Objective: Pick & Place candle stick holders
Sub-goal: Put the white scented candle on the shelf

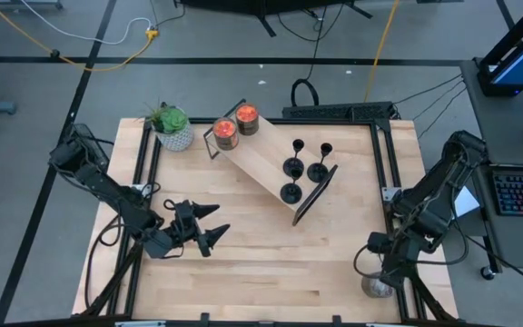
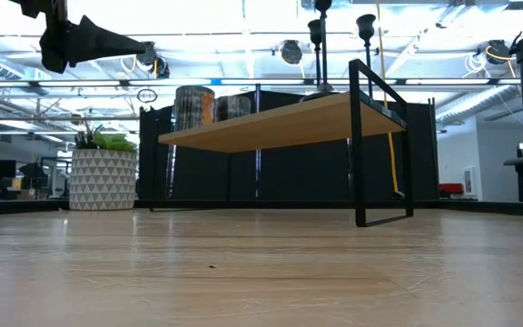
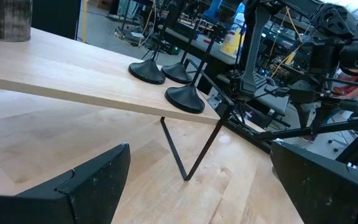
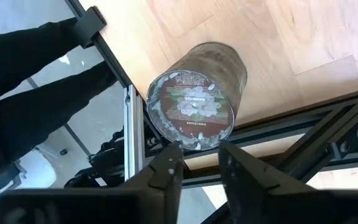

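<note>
Three black candle stick holders stand on their disc bases at the right end of a slanted wooden shelf on black wire legs. My left gripper hangs open above the table's near left part, pointing toward the shelf, with nothing between its fingers. My right gripper is open over the table's near right corner, pointing steeply down at a grey jar that sits on the wood beside the frame rail. My right gripper has its two fingertips right at the edge of the jar's round lid. The gap between them is far narrower than the jar. I cannot tell whether they touch it.
A potted plant stands at the far left corner. Two orange-topped jars sit on the shelf's left end. Black frame rails border the table. A keyboard lies off the table's right side.
</note>
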